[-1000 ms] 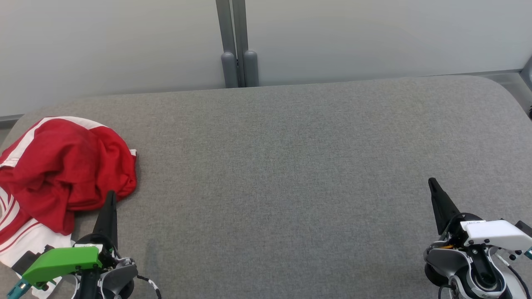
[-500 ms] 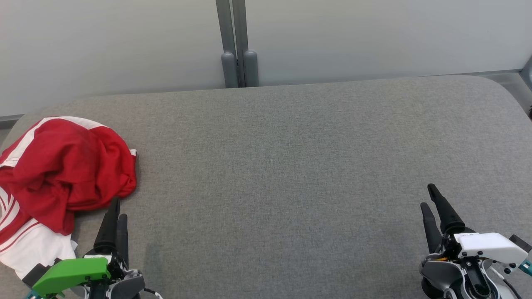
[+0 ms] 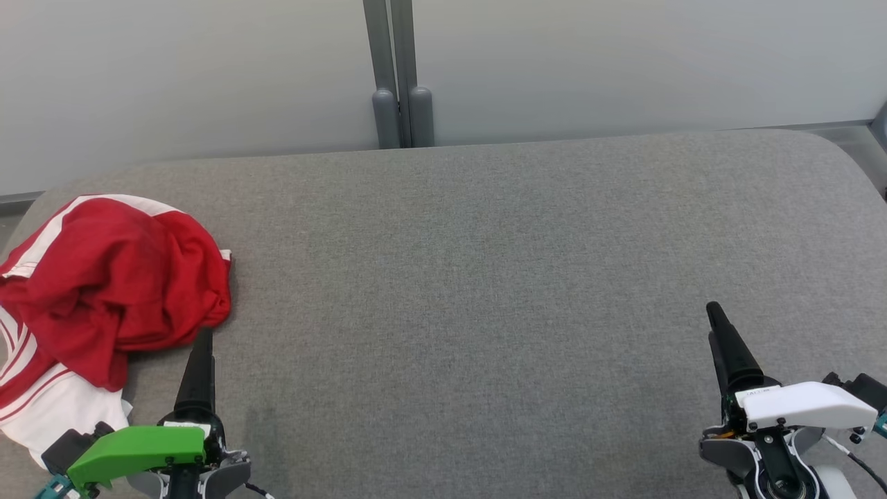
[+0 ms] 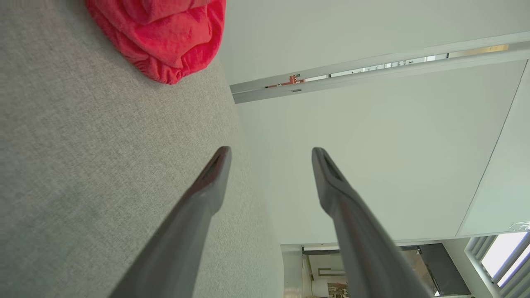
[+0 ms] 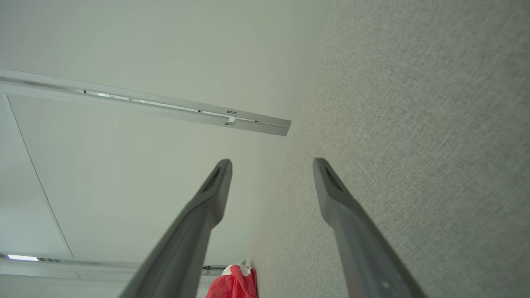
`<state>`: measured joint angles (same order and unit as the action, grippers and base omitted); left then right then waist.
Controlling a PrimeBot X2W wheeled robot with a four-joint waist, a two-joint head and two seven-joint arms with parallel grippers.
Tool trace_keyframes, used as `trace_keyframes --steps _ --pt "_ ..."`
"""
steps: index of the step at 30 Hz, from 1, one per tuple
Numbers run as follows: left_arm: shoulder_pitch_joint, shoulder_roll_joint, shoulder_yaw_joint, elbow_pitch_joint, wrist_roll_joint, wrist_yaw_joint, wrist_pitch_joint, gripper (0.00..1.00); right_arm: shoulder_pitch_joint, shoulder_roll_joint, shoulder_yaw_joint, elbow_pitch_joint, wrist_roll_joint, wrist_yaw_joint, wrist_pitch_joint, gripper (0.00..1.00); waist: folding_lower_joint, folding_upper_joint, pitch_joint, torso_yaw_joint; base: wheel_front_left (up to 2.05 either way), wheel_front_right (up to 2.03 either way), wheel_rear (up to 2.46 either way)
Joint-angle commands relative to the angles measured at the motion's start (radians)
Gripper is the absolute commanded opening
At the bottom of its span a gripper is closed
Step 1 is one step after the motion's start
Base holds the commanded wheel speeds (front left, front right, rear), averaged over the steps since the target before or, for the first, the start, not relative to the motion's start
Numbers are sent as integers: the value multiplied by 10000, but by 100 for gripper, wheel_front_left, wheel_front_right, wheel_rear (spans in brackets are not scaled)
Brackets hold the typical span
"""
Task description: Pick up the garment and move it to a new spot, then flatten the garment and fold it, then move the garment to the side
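A crumpled red and white garment (image 3: 104, 298) lies bunched at the left end of the grey padded table (image 3: 485, 263). My left gripper (image 3: 202, 339), under its green housing, hovers just right of and nearer than the garment's lower edge, apart from it. The left wrist view shows its two fingers (image 4: 215, 169) spread open with nothing between them, and the garment (image 4: 165, 33) up ahead. My right gripper (image 3: 714, 315) sits at the lower right, far from the cloth, and its fingers (image 5: 219, 178) stand open and empty, with a bit of the garment (image 5: 234, 283) showing in the distance.
A pale wall with a grey double post (image 3: 398, 76) runs behind the table's far edge. The table's rounded corners fall away at far left and far right. Grey fabric stretches across the middle and right of the table.
Both grippers have gone from shut to open. Both have shifted slightly, the left a little to the right. The garment lies as before.
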<state>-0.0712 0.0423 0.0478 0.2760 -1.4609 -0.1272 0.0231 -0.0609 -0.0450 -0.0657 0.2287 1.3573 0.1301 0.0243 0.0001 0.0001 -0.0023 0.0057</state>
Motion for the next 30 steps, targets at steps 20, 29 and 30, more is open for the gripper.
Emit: trace_keyframes --steps 20,29,30 --pt "13 635 -650 101 4954 266 -829 100 165 -448 377 -679 -4985 5 -847 100 0 -1 -97 109 0 0 0" --pt "178 765 -734 -87 6687 517 -1128 100 175 -552 554 -457 -6672 5 -1142 100 0 -1 -140 139 0 0 0" --pt "209 779 -757 -100 6857 524 -1165 100 175 -559 567 -434 -6863 5 -1186 100 0 -1 -145 139 0 0 0"
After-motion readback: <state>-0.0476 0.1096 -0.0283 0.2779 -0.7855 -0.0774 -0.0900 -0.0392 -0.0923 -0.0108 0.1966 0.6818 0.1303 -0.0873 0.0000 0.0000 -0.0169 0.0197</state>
